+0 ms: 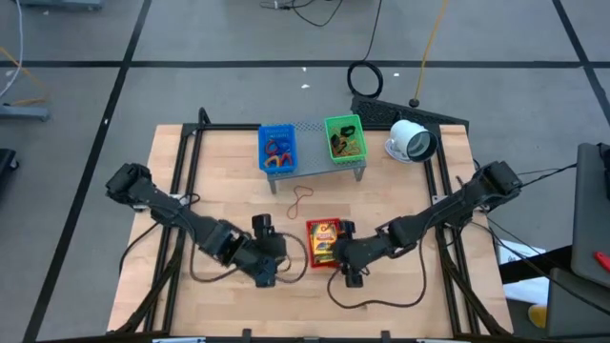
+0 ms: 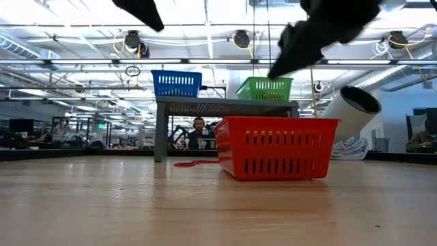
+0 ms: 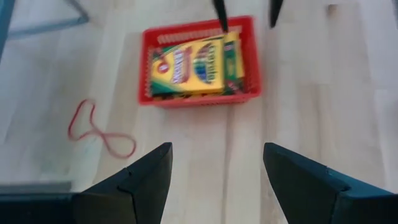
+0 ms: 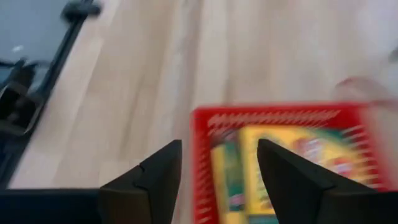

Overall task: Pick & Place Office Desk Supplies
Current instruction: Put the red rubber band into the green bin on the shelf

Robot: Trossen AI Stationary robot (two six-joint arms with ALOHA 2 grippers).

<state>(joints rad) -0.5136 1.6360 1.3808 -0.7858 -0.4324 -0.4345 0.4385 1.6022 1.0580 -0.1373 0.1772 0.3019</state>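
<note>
A red basket (image 1: 324, 242) stands on the table's near middle and holds yellow crayon packets with green labels (image 3: 194, 64). A brown-red rubber band (image 1: 302, 198) lies loose on the wood just beyond it, also the rubber band (image 3: 93, 129) in the left wrist view. My left gripper (image 3: 216, 163) is open, above the table to the basket's left, pointing at it. My right gripper (image 4: 219, 155) is open and hovers over the basket's near-right corner. One finger is above the inside, the other outside the near wall (image 4: 198, 163). In the low view it hangs clear above the basket (image 2: 276, 145).
A grey perforated shelf (image 1: 315, 164) at the far middle carries a blue basket (image 1: 277, 148) with coloured rubber bands and a green basket (image 1: 344, 138) with small dark pieces. A white round device (image 1: 410, 141) lies to its right. Bare wood surrounds the red basket.
</note>
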